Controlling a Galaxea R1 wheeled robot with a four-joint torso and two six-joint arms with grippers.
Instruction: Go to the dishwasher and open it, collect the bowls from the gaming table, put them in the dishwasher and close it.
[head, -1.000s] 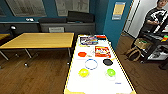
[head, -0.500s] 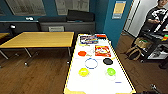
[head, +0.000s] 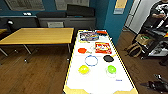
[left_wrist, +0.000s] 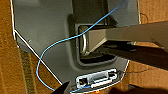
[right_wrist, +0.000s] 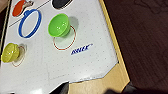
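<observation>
The gaming table, white-topped with a yellow rim, stretches away in front of me. On it lie a red bowl, a black bowl, a yellow bowl and a green bowl. My right gripper hovers open over the table's near right corner, short of the green bowl and the yellow bowl. The left gripper hangs open beside the robot's grey base, over wooden floor. The dishwasher is out of view.
A blue ring lies among the bowls, with two flat boxes at the table's far end. A wooden table stands at left. At right stand a person and a cart, with bags on the floor.
The head view has shifted only slightly. The bowls lie where they were.
</observation>
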